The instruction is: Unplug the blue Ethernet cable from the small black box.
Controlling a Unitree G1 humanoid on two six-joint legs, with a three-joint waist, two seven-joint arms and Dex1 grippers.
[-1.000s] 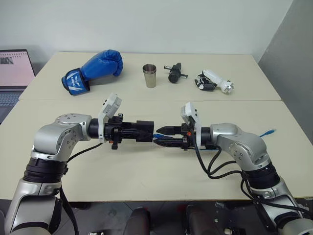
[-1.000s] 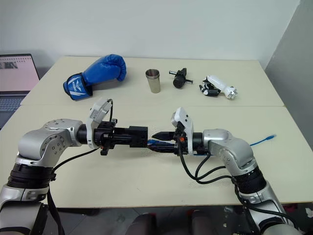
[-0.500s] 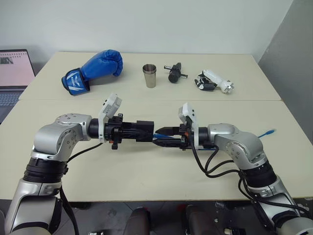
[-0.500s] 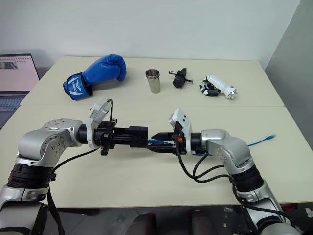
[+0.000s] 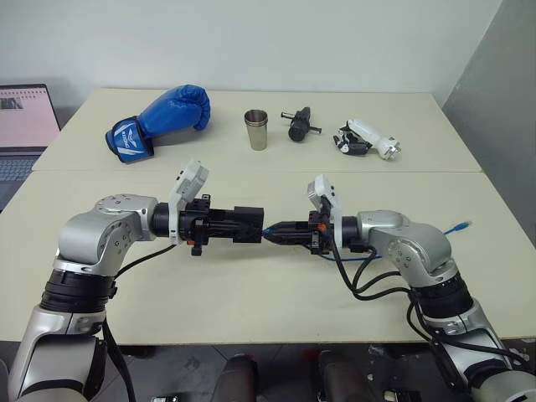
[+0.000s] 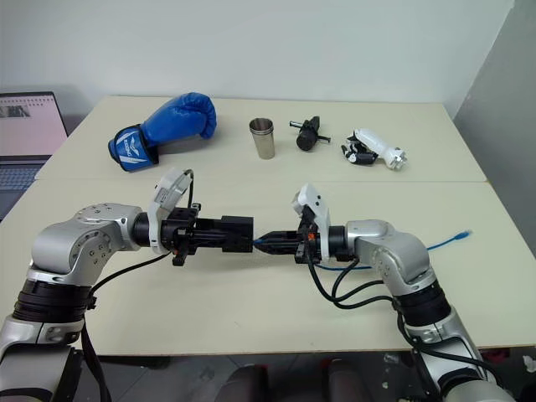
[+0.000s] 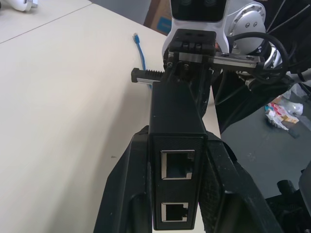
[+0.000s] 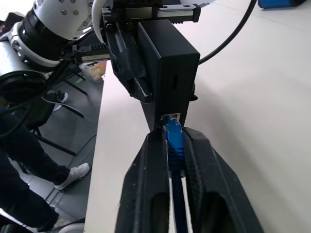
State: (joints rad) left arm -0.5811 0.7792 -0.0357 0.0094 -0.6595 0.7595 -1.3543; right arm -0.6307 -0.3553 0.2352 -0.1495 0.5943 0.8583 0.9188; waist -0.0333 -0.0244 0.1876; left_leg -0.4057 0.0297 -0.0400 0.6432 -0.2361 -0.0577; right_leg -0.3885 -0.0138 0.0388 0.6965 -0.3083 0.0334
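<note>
— Between the two grippers, above the near table (image 5: pixel 251 293), is where it's all happening. See the left gripper (image 5: pixel 239 224)? Its fingers are clamped on the small black box (image 5: pixel 249 224), holding it up off the surface.

— And the right gripper (image 6: pixel 266 242)?

— Closed as well, pinched on the blue Ethernet cable (image 8: pixel 173 141) right at the plug, which looks still seated in the box. The rest of the cord trails back behind that gripper, under its forearm, to a loose end lying on the table beyond the elbow.

— So which way does it have to come out?

— Straight back along the gripper's own line, I'd say. Box, plug and both sets of fingers sit nose to nose on one level axis, so the right arm draws away while the left holds firm. Any sideways pull would likely jam the plug.

— Can you tell whether the latch is pressed?

— Not from the head views; they just show black against black. The right wrist view shows the plug entering the port between the fingers (image 8: pixel 146 165); the left wrist view shows two empty ports on the box's opposite face.
</note>
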